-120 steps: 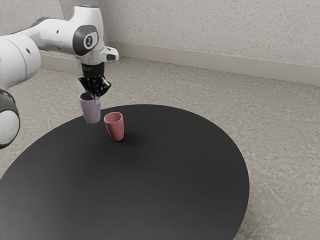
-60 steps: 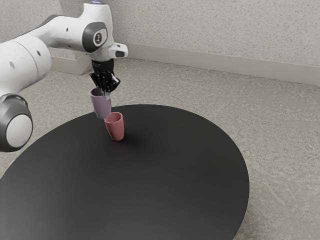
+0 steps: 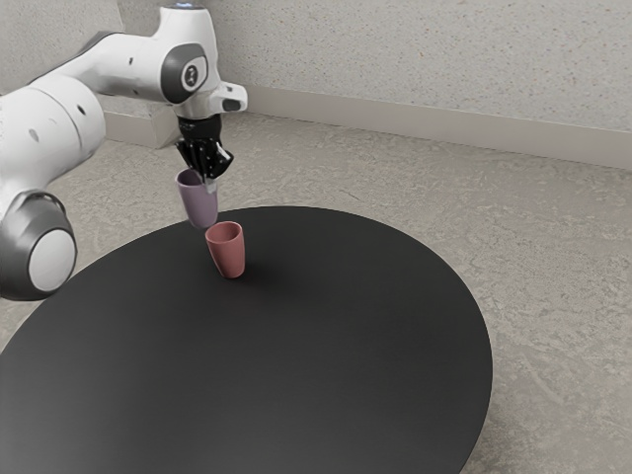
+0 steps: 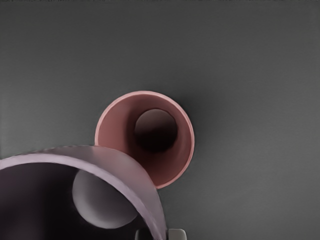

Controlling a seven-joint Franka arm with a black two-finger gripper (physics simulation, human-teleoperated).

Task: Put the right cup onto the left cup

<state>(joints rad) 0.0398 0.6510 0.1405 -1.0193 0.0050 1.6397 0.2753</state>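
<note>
My gripper [image 3: 206, 182] is shut on the rim wall of the purple cup [image 3: 199, 202], which hangs roughly upright above the table. In the wrist view, my gripper [image 4: 161, 235] shows a fingertip on each side of the wall of the purple cup [image 4: 120, 172]. The pink cup [image 3: 228, 252] stands upright on the black table, a little lower and toward the exterior view's right of the held cup. From above, the pink cup [image 4: 186, 142] has its opening partly covered by the purple one.
The round black table [image 3: 326, 365] has its far edge close behind the pink cup. Beyond it lie the grey floor [image 3: 553, 257] and a speckled wall [image 3: 425, 59].
Over the last second my hand moved toward the exterior view's right with the purple cup, and lately rose slightly. The pink cup stayed where it was.
</note>
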